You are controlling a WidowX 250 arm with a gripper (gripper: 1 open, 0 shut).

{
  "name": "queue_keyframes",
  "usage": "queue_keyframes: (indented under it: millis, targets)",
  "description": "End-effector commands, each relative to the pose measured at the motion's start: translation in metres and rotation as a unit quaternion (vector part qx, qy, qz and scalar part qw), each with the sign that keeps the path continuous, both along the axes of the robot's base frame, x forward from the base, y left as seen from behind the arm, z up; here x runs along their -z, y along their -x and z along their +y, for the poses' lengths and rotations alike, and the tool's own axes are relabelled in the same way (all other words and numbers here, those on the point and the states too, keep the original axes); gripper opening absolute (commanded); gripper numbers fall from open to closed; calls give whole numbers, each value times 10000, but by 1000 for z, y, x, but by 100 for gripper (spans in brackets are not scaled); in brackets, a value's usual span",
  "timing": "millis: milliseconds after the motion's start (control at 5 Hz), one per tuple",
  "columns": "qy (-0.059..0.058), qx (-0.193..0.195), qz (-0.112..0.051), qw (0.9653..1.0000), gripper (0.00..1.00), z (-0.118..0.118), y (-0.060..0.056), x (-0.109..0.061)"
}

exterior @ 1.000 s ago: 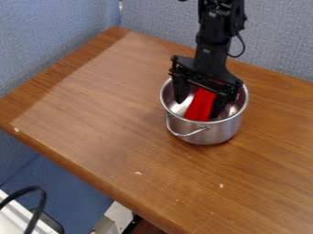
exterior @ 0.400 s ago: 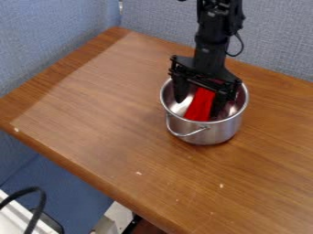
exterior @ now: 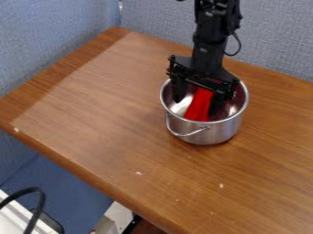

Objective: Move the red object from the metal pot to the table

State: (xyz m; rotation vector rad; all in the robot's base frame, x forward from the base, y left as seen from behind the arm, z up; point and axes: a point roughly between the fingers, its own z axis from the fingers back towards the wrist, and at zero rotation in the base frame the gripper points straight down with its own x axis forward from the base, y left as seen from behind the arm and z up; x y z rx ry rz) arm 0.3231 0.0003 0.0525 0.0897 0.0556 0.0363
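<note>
No change is seen: the gripper (exterior: 200,89) stays spread inside the metal pot (exterior: 206,123), the red object (exterior: 199,102) between its jaws (ungrasped, seemingly); closing is awaited.

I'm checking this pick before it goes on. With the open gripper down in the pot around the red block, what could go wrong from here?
1. The gripper sits inside the pot, so its fingers may catch the rim and drag or tip the light pot when lifting.
2. The red block leans tilted in the pot; closing may pinch it off-centre and let it slip.
</note>
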Motion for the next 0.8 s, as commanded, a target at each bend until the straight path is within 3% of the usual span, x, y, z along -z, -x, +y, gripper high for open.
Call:
queue_keyframes:
  millis: [0,600]
  targets:
    - [25,-84,-211,9997,100,5,-9,-12]
    - [49,-130,-197,9997,100,7,-10,-12]
